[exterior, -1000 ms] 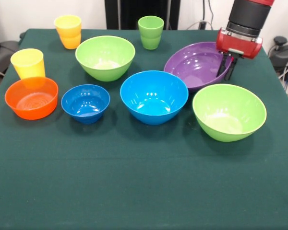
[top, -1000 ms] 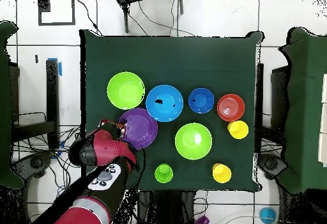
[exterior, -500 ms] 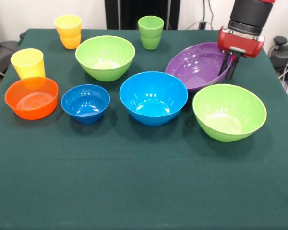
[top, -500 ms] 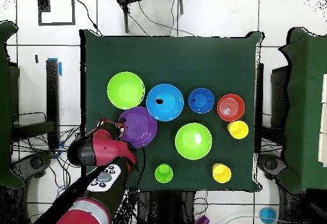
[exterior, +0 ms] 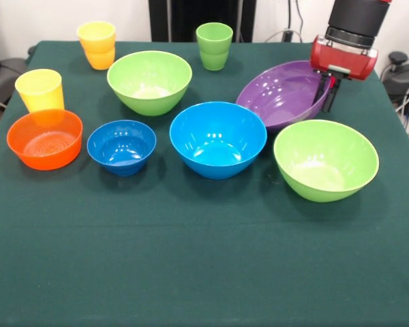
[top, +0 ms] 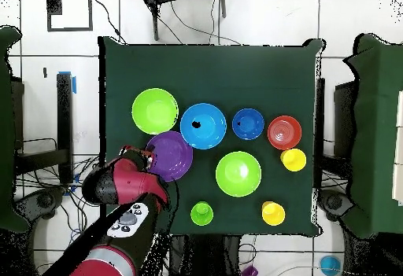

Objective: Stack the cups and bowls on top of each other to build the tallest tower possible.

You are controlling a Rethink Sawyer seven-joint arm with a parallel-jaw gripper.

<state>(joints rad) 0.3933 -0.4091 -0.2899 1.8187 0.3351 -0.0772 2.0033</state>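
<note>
Gripper [exterior: 325, 92]: jaws clamped on the right rim of the purple bowl [exterior: 281, 93].
Purple bowl: tilted, right side raised, left edge low beside the large blue bowl [exterior: 218, 138].
Green bowls: one [exterior: 325, 159] in front of the purple bowl; one [exterior: 150, 82] left of it.
Cups: light green cup [exterior: 214, 45] and the yellow cups at the table's far side.

A black cylindrical wrist section is seen above a glossy red gripper [exterior: 325, 93] housing fitted with a small grey plate. Thin black fingers [exterior: 330, 96] are carried below. From overhead, grey control buttons are shown on the arm [top: 126, 219].
</note>
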